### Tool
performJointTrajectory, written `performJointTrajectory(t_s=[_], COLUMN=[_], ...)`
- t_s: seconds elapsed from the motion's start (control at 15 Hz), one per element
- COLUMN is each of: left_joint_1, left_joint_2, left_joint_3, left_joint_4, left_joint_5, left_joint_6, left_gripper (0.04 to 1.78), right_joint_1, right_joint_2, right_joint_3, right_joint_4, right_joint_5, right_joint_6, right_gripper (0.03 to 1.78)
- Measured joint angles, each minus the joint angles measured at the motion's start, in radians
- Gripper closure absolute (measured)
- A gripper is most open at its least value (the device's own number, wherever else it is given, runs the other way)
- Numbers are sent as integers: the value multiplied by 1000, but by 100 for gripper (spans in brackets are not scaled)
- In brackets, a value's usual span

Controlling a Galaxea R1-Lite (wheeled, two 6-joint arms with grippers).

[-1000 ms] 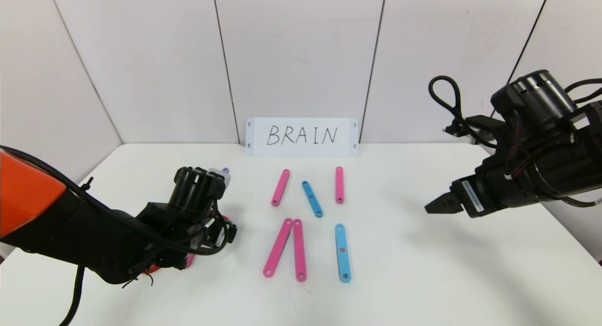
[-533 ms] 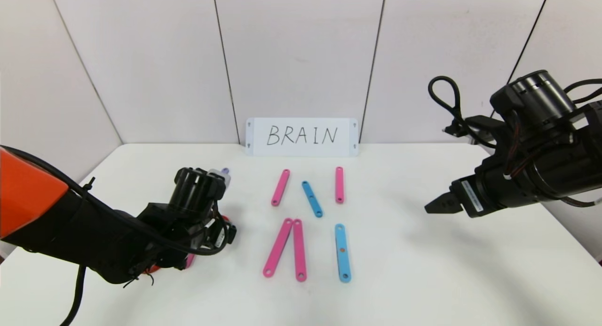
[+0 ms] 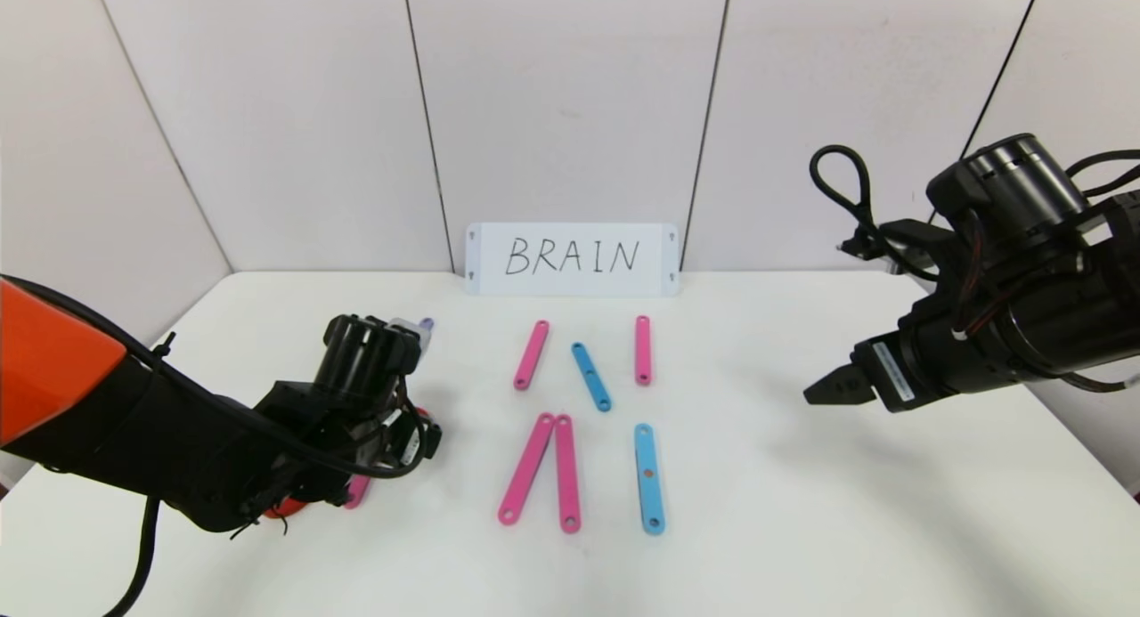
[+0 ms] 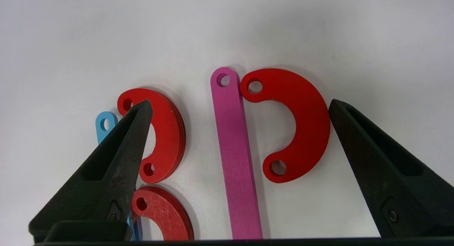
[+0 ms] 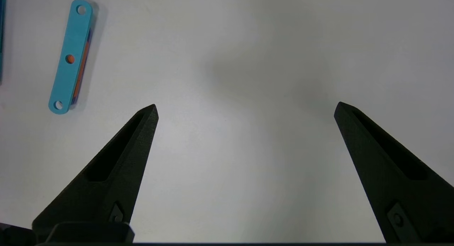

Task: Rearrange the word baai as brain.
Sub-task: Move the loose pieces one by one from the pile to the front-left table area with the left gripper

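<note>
Flat holed plastic pieces lie flat on the bench. Two pink strips [image 3: 540,468] meet at their far ends. A long blue strip [image 3: 648,479] lies to their right. Behind, a short blue strip [image 3: 591,377] slants between two short pink strips [image 3: 531,355]. Left, a purple strip [image 4: 234,153] touches a red curve [image 4: 292,121]; two more red curves [image 4: 165,132] lie beside it.

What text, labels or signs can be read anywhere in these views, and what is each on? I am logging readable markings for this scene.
"BRAIN": black handwriting on the white card standing against the back wall.
A white label on the right gripper body: print too small to read.
A white label on the left arm's wrist, above the left gripper: too small to read.
The plastic strips and red curves carry holes only, no text.
</note>
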Motion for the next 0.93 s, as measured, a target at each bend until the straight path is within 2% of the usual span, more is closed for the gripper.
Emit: performJointTrajectory(t_s=[0.13,0.47,0.73,0.93], left_joint_1=[-6,-13,49,75], left_joint_2=[0,59,122,145], left_joint_3=[-4,-32,-89,-142], left_joint_4=[-54,-355,-382,-344], left_joint_5=[-10,-20,-35,-40], left_joint_6=[-11,2,16,25], left_gripper=[9,9,9,9], right_joint_1=[4,24,22,20], right_joint_2=[0,-1,1,8], right_joint_3=[3,20,24,24], right_joint_4=[0,-13,-29,-30], right_joint_5=[0,-30,-32,-32], right_joint_6=[0,-1,1,0], right_gripper=[7,7,7,7])
